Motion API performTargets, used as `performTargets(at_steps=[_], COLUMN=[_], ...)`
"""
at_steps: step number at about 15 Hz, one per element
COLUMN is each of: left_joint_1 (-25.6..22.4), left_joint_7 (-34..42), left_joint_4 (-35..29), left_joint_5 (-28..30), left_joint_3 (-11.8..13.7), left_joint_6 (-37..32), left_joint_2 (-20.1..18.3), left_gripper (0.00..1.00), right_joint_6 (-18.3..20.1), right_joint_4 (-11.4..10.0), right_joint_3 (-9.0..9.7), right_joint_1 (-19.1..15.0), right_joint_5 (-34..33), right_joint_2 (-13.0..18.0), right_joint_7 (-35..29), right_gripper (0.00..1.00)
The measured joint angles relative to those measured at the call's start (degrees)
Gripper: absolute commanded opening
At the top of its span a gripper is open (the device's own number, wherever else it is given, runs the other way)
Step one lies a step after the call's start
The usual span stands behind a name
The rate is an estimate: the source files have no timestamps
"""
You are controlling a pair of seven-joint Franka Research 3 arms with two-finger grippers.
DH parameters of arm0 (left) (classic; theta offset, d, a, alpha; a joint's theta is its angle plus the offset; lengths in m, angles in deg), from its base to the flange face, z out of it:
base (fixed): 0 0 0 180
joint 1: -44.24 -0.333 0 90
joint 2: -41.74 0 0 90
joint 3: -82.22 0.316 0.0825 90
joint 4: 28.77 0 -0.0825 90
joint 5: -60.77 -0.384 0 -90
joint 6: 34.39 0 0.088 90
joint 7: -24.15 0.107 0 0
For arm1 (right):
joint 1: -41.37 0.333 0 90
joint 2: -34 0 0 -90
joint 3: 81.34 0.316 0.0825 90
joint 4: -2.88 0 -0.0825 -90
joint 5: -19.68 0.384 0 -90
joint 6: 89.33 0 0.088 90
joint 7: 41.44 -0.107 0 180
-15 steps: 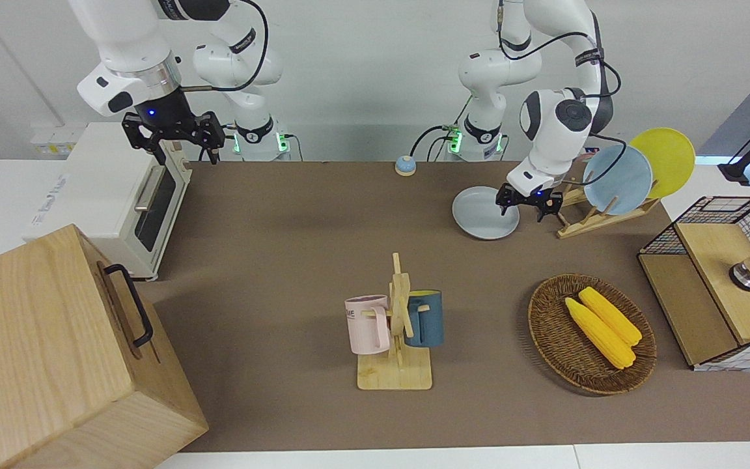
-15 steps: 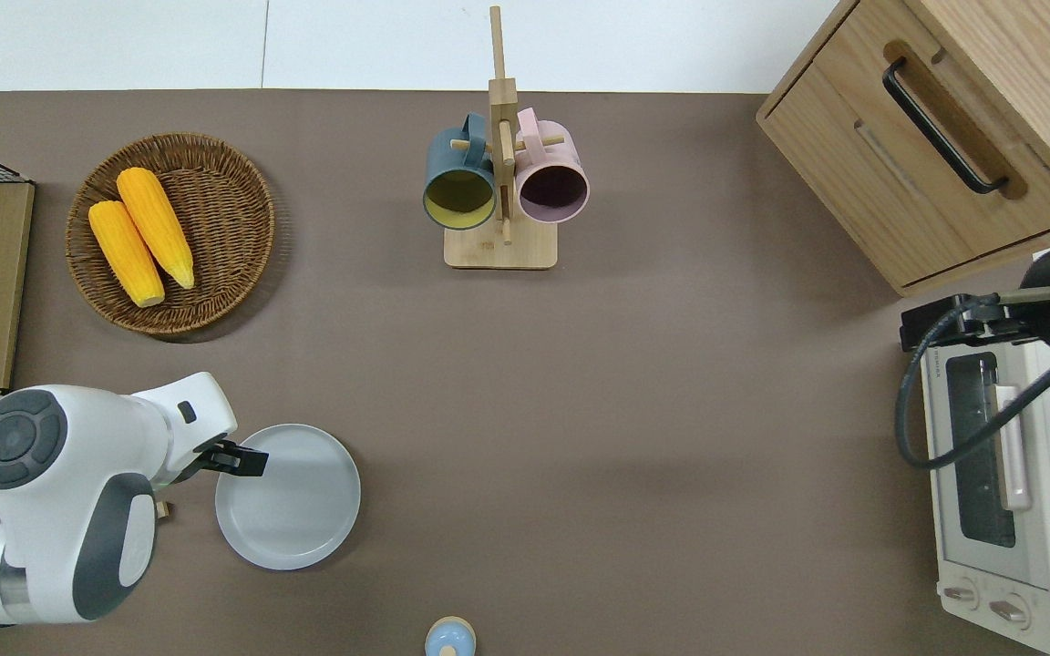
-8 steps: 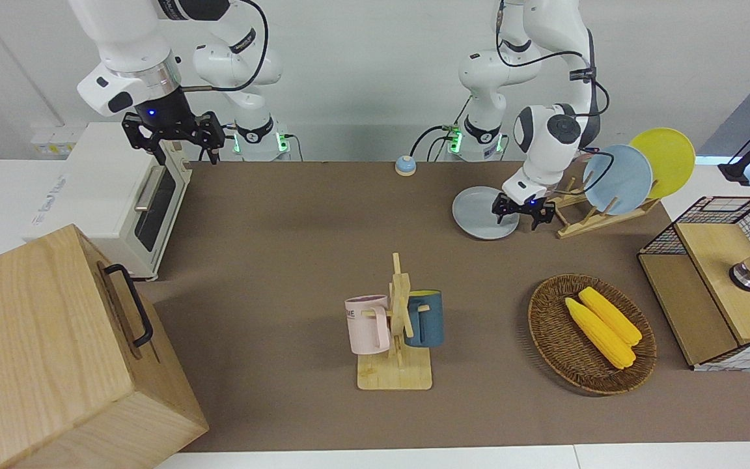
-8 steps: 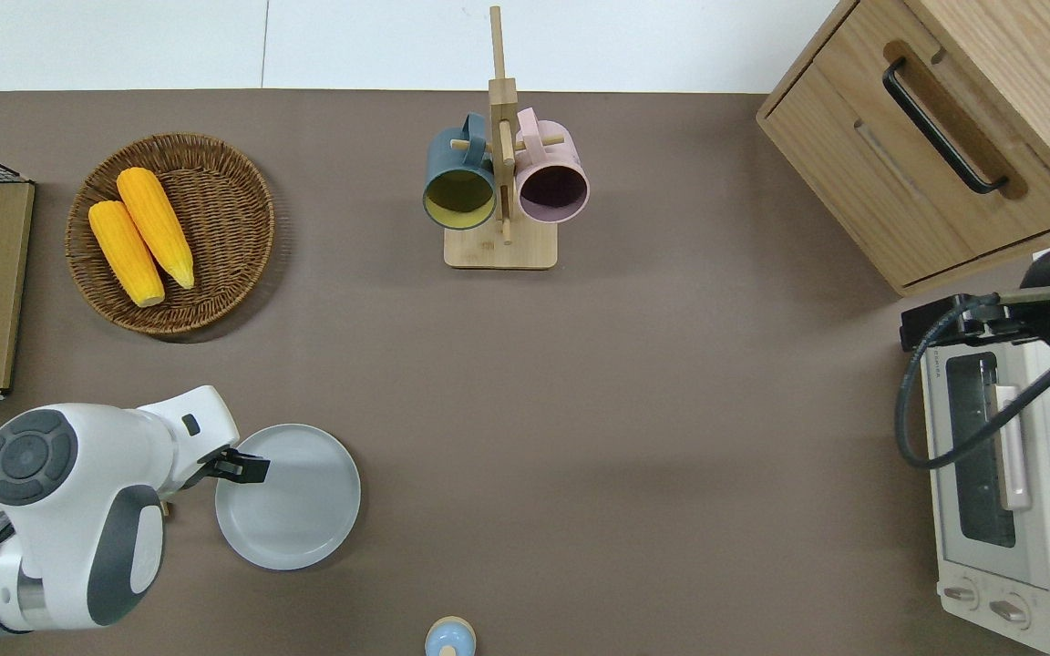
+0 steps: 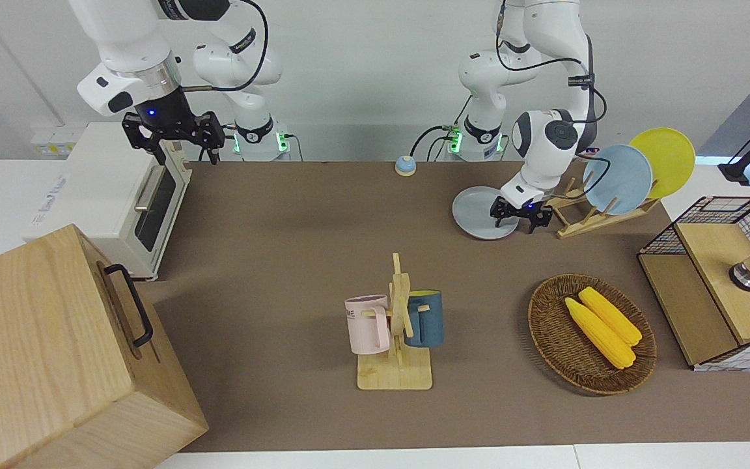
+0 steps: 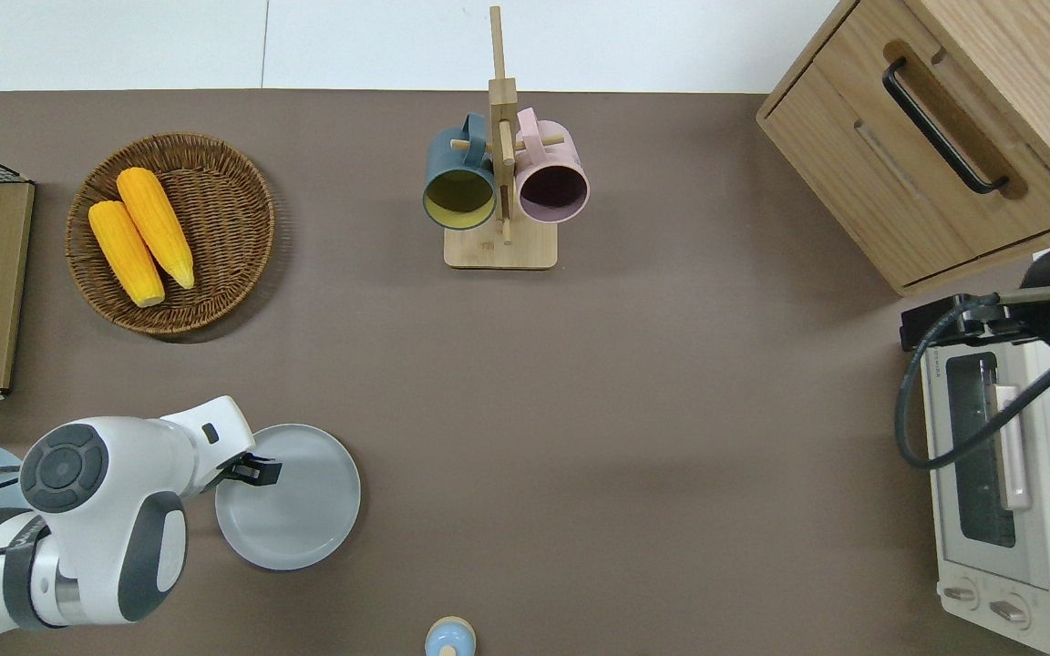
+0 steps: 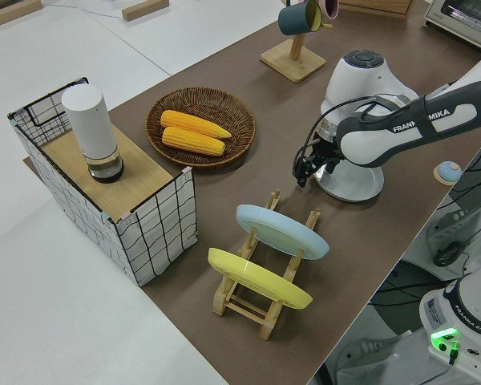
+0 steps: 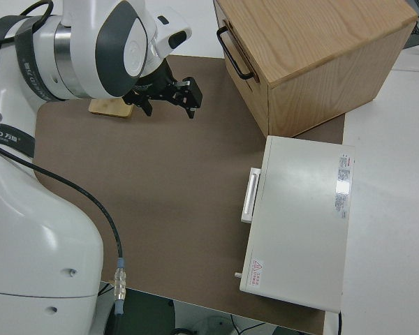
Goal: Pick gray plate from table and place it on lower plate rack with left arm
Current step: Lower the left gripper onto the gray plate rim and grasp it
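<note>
The gray plate (image 5: 477, 212) lies flat on the brown mat near the robots, toward the left arm's end; it also shows in the overhead view (image 6: 299, 503) and the left side view (image 7: 354, 183). My left gripper (image 5: 515, 219) is open and low at the plate's edge on the rack's side, one finger (image 6: 258, 471) over the rim. It holds nothing. The lower plate rack (image 5: 588, 219) stands beside the plate and holds a light-blue plate (image 5: 617, 180) and a yellow plate (image 5: 665, 160). The rack's slot nearest the gray plate stands bare (image 7: 298, 228). My right arm is parked, its gripper (image 5: 173, 135) open.
A wicker basket (image 5: 547, 332) with two corn cobs lies farther out. A mug stand (image 5: 398, 352) holds a pink and a dark blue mug mid-table. A wire crate (image 5: 717, 286), a toaster oven (image 5: 124, 195), a wooden drawer box (image 5: 56, 352) and a small blue bell (image 5: 405, 165) are around.
My left gripper has come down and shifted a little toward the gray plate, from above its edge to low at its rim. The plate and the right arm have not moved.
</note>
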Motion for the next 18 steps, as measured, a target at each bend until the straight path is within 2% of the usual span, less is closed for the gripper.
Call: performTargets(at_steps=[3, 4, 14, 18], left_joint_1=[0.0, 0.0, 0.0, -0.2], left_joint_7=[0.0, 0.0, 0.7, 0.9], left_joint_4=[0.1, 0.1, 0.0, 1.2], left_joint_5=[0.0, 0.0, 0.1, 0.5], left_joint_3=[0.0, -0.1, -0.1, 0.0], left_joint_6=[0.1, 0.1, -0.3, -4.8], left_joint_2=[-0.4, -0.7, -1.4, -3.6], left_gripper=[0.05, 0.00, 0.00, 0.00], right_joint_6=[0.0, 0.0, 0.0, 0.0], right_joint_4=[0.0, 0.0, 0.0, 0.0], right_joint_3=[0.00, 0.00, 0.00, 0.00], right_joint_1=[0.0, 0.0, 0.0, 0.0], right_joint_5=[0.0, 0.0, 0.0, 0.0], right_joint_2=[0.0, 0.0, 0.0, 0.0], right_joint_7=[0.0, 0.0, 0.0, 0.0], right_gripper=[0.983, 0.983, 0.983, 0.983])
